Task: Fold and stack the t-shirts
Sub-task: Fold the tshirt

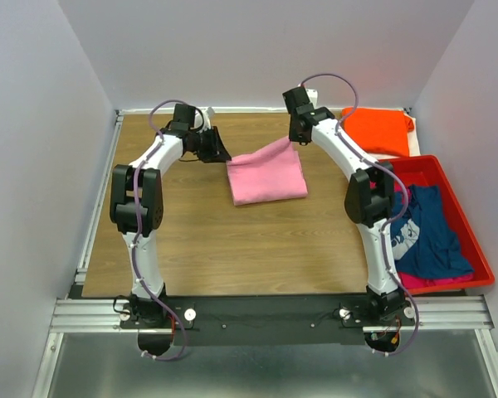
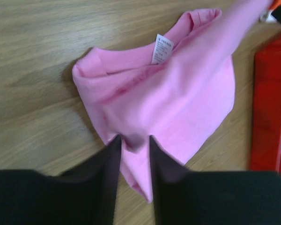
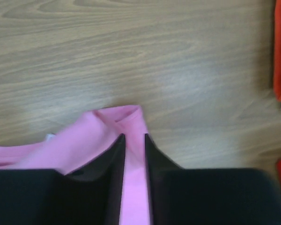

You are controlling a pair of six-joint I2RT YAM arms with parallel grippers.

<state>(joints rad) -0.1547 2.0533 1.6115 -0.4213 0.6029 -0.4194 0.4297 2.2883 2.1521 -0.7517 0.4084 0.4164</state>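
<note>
Bin [image 1: 475, 249] beside pink tee [image 1: 267, 172], orange tee [image 1: 378, 130] beyond

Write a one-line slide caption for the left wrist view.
Left gripper sits at a puckered edge of the pink t-shirt on the wooden table.

Pink t-shirt [image 2: 178, 103] fold between parted jaws of left end effector [image 2: 134, 138]

Wooden tabletop [image 1: 207, 249], light-brown grain, fills enclosure. Plain pale back wall [image 1: 257, 50], left wall [image 1: 33, 166] and right wall [image 1: 481, 99] close three sides. Aluminium rails [image 1: 91, 315] run across near edge; side rail [image 1: 100, 207] runs along left edge. Sheet-metal floor [image 1: 257, 369] in foreground, dull grey. Light even and soft, shadows faint.
</note>
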